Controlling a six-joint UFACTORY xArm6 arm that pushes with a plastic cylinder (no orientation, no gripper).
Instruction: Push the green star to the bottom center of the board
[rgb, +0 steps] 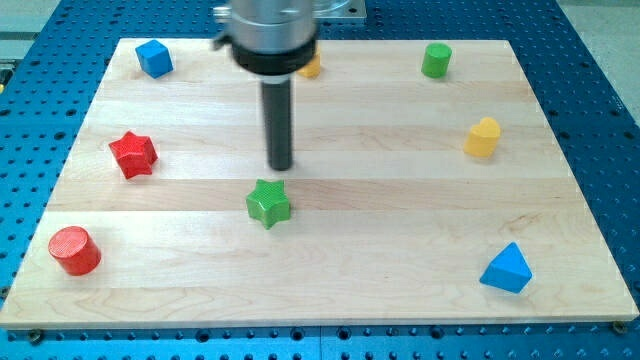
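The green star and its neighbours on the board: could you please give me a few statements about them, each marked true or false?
1. My tip sits just above the green star in the view. True.
2. My tip is pressing on the red star. False: the two are well apart, the red star off to the view's left.
3. The blue triangular block lies at the view's bottom right. True.
4. The red cylinder stands at the view's top right. False: it stands at the bottom left; the green cylinder is top right.
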